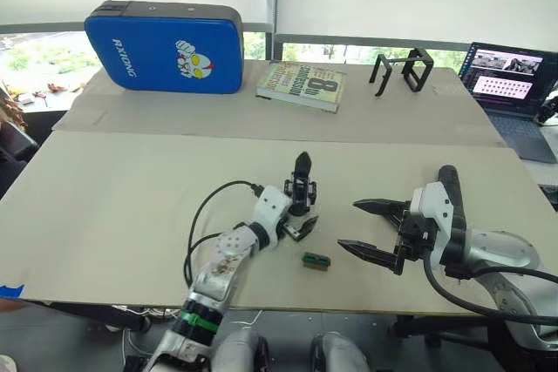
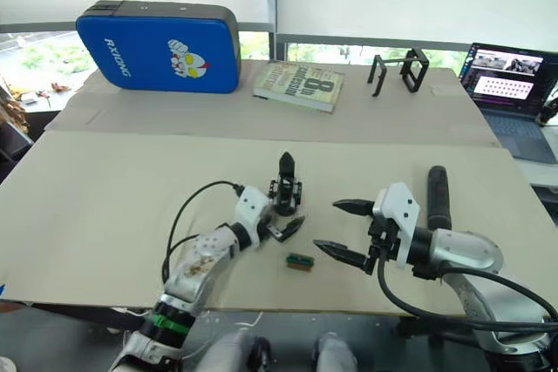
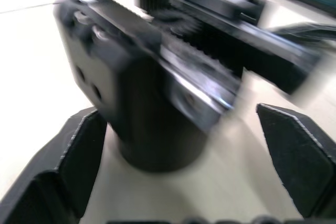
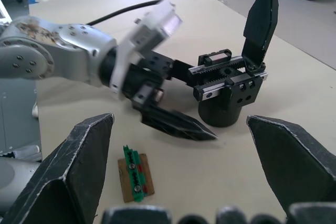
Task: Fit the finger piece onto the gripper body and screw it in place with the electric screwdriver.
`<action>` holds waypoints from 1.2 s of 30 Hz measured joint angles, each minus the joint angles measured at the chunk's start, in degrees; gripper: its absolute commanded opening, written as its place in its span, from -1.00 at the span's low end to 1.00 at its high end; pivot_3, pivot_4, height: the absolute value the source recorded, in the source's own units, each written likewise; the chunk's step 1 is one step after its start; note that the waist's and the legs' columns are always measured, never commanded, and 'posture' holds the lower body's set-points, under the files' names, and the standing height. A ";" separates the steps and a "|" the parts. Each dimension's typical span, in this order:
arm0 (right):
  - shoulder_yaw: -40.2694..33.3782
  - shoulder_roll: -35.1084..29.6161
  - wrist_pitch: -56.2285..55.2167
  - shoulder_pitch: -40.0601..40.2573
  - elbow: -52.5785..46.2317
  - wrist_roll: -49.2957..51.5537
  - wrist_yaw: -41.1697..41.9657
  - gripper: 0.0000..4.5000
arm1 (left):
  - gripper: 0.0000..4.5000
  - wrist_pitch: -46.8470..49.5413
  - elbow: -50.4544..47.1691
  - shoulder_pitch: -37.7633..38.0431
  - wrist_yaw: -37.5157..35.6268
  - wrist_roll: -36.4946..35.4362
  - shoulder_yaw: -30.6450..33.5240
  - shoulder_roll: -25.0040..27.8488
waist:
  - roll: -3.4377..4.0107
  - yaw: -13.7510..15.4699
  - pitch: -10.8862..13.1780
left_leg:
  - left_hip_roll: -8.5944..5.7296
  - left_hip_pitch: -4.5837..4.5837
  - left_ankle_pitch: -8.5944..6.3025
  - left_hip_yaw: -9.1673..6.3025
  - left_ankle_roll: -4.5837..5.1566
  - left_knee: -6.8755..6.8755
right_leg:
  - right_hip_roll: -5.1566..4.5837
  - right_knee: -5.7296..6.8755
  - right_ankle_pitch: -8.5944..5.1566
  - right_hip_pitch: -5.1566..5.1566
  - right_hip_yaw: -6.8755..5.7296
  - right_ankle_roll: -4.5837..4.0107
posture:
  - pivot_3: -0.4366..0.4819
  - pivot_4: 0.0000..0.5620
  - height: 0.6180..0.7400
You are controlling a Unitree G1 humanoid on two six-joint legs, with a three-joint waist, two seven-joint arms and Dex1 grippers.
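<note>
Right wrist view: right end effector [image 4: 178,166] spread wide above the surface [image 4: 220,171], small green block [image 4: 135,174] just beyond its fingertips, then left end effector [image 4: 173,103], spread around the upright gripper body [image 4: 231,90].

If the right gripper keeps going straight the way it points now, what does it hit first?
Probably the left gripper, whose lower finger lies straight ahead between the open right gripper fingers. The gripper body stands just beyond it, and the green block sits low to one side. Depth is uncertain.
</note>
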 measured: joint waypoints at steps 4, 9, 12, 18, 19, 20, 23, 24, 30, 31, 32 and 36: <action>-0.72 -6.25 4.75 -5.52 1.53 1.61 1.40 1.00 | 0.99 4.23 -7.36 4.16 -8.36 -5.16 2.51 9.97 | 0.12 -0.75 -0.01 | 0.03 0.02 -0.03 -0.01 -0.19 -0.05 | 0.02 0.03 -0.04 -0.05 -0.01 -0.07 | -0.05 -0.47 1.00; 3.06 -15.50 18.94 -20.13 8.12 3.29 3.31 1.00 | 0.99 11.70 -17.85 6.27 -22.41 -17.01 7.15 24.18 | 0.42 -0.90 0.31 | 0.03 -0.07 -0.18 -0.03 -0.50 -0.01 | -0.06 -0.01 -0.20 -0.24 -0.05 -0.32 | -0.05 -0.47 1.00; 11.13 -17.34 28.13 -31.91 13.50 1.42 3.76 1.00 | 0.99 15.03 -23.27 1.79 -29.20 -24.09 9.91 30.38 | 0.53 -0.67 0.38 | -0.01 -0.09 -0.19 -0.04 -0.54 0.02 | -0.08 -0.05 -0.28 -0.31 -0.10 -0.45 | -0.05 -0.47 1.00; 27.80 -14.12 45.38 -49.46 29.47 -6.23 1.18 1.00 | 0.99 20.67 -25.92 -9.17 -33.92 -33.08 12.50 34.58 | 0.52 -0.91 0.40 | -0.08 -0.23 0.06 0.06 -0.06 0.02 | 0.00 -0.02 -0.10 -0.15 -0.12 0.00 | -0.05 -0.47 1.00; 30.84 -14.17 46.12 -50.83 31.59 -7.87 1.67 1.00 | 0.99 21.44 -26.04 -10.76 -34.05 -34.23 12.57 34.69 | 0.52 -0.86 0.40 | -0.08 -0.23 0.06 0.07 -0.06 0.03 | 0.05 -0.01 -0.15 -0.14 -0.19 0.08 | -0.05 -0.47 1.00; 33.11 -14.22 46.29 -51.45 32.98 -9.12 2.54 1.00 | 0.99 22.20 -26.21 -12.03 -34.06 -35.18 12.67 34.82 | 0.52 -0.88 0.40 | -0.10 -0.23 0.07 0.07 -0.06 0.02 | 0.17 -0.01 -0.19 -0.13 -0.23 0.13 | -0.05 -0.47 1.00; 38.81 -14.21 46.10 -52.89 36.70 -11.93 5.07 1.00 | 0.99 26.12 -26.13 -15.57 -32.83 -38.79 13.02 34.76 | 0.52 -1.07 0.42 | -0.11 -0.23 0.08 0.12 -0.05 0.02 | 0.43 0.01 -0.24 -0.13 -0.24 0.22 | -0.05 -0.47 1.00; 40.05 -14.10 45.95 -53.41 37.96 -12.79 5.60 1.00 | 0.99 27.43 -26.08 -16.79 -32.24 -40.01 13.20 34.62 | 0.52 -1.10 0.42 | -0.11 -0.23 0.08 0.14 -0.05 0.02 | 0.44 0.01 -0.25 -0.13 -0.24 0.23 | -0.05 -0.47 1.00; 42.91 -9.82 42.82 -54.62 44.42 -17.87 7.44 1.00 | 0.99 28.83 -26.23 -19.36 -30.50 -42.03 13.56 34.18 | 0.52 -1.43 0.42 | -0.07 -0.14 0.15 0.19 -0.18 0.03 | 0.63 0.06 -0.24 -0.10 -0.14 0.24 | -0.05 -0.47 1.00; 42.98 -9.30 42.31 -54.66 45.22 -18.52 7.83 1.00 | 0.99 28.74 -26.28 -19.35 -30.43 -41.98 13.45 34.18 | 0.52 -1.50 0.42 | -0.06 -0.13 0.17 0.19 -0.21 0.03 | 0.67 0.07 -0.24 -0.09 -0.13 0.24 | -0.05 -0.47 1.00; 43.02 -8.86 41.64 -54.70 46.00 -19.10 8.44 0.89 | 1.00 28.65 -26.40 -19.34 -30.14 -41.98 13.40 34.09 | 0.52 -1.48 0.42 | -0.05 -0.12 0.18 0.19 -0.23 0.03 | 0.68 0.07 -0.24 -0.09 -0.13 0.23 | -0.05 -0.47 1.00; 43.45 -8.54 39.21 -54.39 46.42 -21.04 10.53 0.34 | 1.00 28.49 -26.69 -19.34 -28.67 -41.93 13.15 33.11 | 0.52 -1.46 0.43 | -0.04 -0.10 0.19 0.18 -0.25 0.03 | 0.69 0.10 -0.23 -0.09 -0.10 0.22 | -0.05 -0.47 1.00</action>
